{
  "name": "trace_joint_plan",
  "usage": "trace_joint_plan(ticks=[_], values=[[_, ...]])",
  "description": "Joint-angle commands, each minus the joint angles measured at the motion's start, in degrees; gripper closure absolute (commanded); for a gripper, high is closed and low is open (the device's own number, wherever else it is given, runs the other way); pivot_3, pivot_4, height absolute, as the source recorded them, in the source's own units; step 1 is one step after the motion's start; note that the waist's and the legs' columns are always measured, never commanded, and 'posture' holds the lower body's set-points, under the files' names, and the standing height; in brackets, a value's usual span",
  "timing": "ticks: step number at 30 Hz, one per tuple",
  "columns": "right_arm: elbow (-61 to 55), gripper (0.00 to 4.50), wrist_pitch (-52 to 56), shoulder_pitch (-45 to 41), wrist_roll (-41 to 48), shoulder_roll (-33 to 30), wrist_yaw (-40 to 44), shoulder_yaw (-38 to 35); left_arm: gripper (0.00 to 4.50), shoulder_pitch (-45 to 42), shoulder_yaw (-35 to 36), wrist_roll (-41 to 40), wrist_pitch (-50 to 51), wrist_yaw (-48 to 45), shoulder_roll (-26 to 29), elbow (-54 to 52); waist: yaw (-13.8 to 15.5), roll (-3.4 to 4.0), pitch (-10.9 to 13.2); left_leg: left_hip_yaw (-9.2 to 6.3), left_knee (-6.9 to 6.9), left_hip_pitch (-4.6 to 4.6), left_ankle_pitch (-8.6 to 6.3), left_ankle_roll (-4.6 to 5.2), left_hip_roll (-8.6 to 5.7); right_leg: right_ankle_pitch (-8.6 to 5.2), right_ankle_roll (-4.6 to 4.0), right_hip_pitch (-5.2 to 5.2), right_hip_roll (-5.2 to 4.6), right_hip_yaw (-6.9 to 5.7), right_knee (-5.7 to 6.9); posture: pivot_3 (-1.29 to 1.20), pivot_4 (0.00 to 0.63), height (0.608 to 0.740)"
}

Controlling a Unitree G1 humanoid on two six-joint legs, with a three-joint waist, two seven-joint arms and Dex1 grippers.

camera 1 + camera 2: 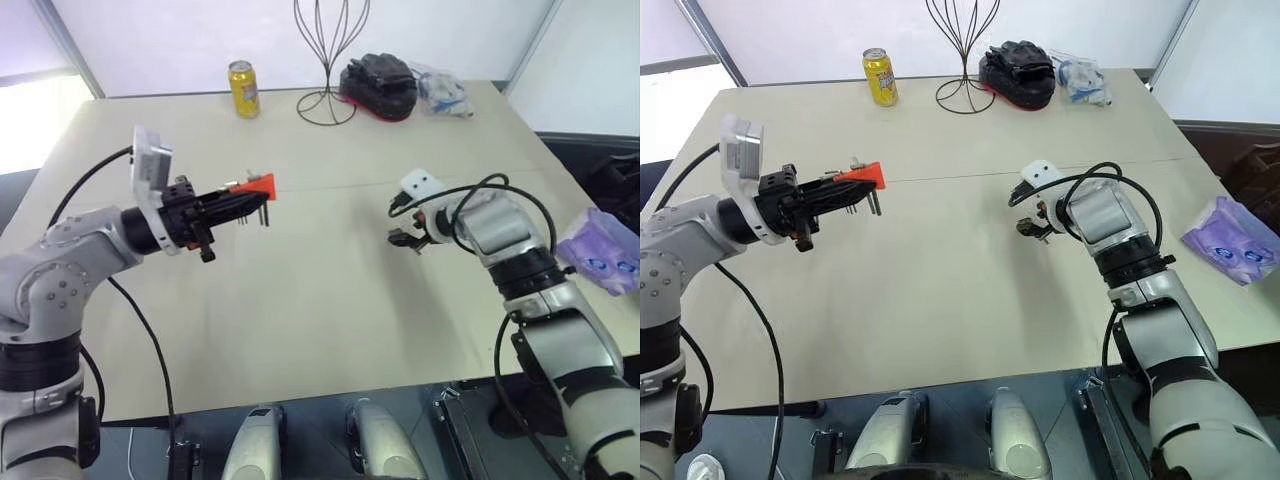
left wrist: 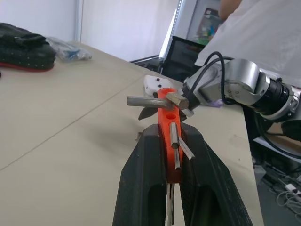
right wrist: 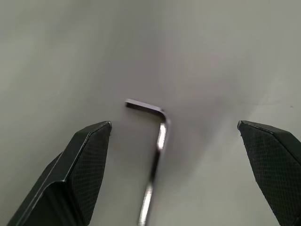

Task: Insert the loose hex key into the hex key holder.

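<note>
Two grippers: left gripper [image 1: 232, 205] clamps hex key holder [image 1: 253, 187] above table [image 1: 330, 300]. Right gripper [image 3: 176, 141] spread wide, angled downward; loose hex key [image 3: 157, 141] flat on table between its fingers, untouched.

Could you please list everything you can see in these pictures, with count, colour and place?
Holder: one, orange, held above the table in the left gripper.
Hex key: one, dark metal, flat on the table between the right fingers.
Can: one, yellow, far edge.
Wire stand: one, black, far edge.
Black bundle: one, beside the stand.
Clear bag: one, far right corner.
Purple pack: one, right edge.
Table: one, beige.
Person: one, white top, beyond the table.
Left gripper: shut.
Right gripper: open.
</note>
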Motion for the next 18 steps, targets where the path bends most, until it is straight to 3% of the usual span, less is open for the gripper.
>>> trace_joint_plan(ticks=[1, 4, 7, 14, 18], values=[[2.68, 0.06, 0.29, -1.94, -0.61, 0.53, -1.26, -1.1, 4.5, 0.09, 1.64, -0.6, -0.73, 0.21, 0.63, -1.88, 0.01, 0.0, 0.0, 0.0, 0.01, 0.0, 0.0, 0.0, 0.0, 0.0, 0.0, 0.0, 0.0, 0.0, 0.0, 0.0, 0.15, 0.74], [4.58, 0.06, 0.51, -2.6, -0.37, 1.22, -1.76, -1.6, 4.5, 0.1, 1.56, -0.47, -0.81, 0.23, 0.63, -1.81, 0.06, -0.01, -0.01, 0.0, 0.04, 0.0, 0.0, 0.0, -0.01, 0.0, 0.0, 0.03, -0.01, 0.0, 0.0, 0.0, 0.15, 0.74], [6.22, 0.81, 0.47, -3.24, -0.39, 1.99, -1.6, -1.69, 4.5, 0.02, 1.49, -0.19, -0.99, 0.11, 0.78, -1.71, 0.01, -0.01, -0.01, 0.0, 0.04, 0.01, 0.0, 0.0, -0.01, 0.0, 0.0, 0.04, 0.0, 0.0, 0.0, 0.0, 0.15, 0.74], [6.16, 4.44, 0.66, -3.52, -0.21, 2.64, -0.93, -1.64, 4.5, 0.11, 1.8, -0.13, -1.04, 0.03, 1.16, -1.61, 0.13, -0.02, -0.01, 0.0, 0.05, 0.0, 0.0, 0.0, -0.01, 0.0, 0.01, 0.04, -0.01, 0.0, 0.0, 0.0, 0.15, 0.74], [3.8, 4.44, -1.37, -2.13, 0.41, 3.07, -2.39, -3.6, 4.5, -0.01, 1.59, -0.06, -1.13, -0.02, 1.1, -1.29, 0.08, -0.03, -0.02, 0.0, 0.04, 0.0, 0.0, 0.0, -0.01, 0.0, 0.01, 0.04, 0.0, -0.01, 0.0, 0.0, 0.15, 0.74]])
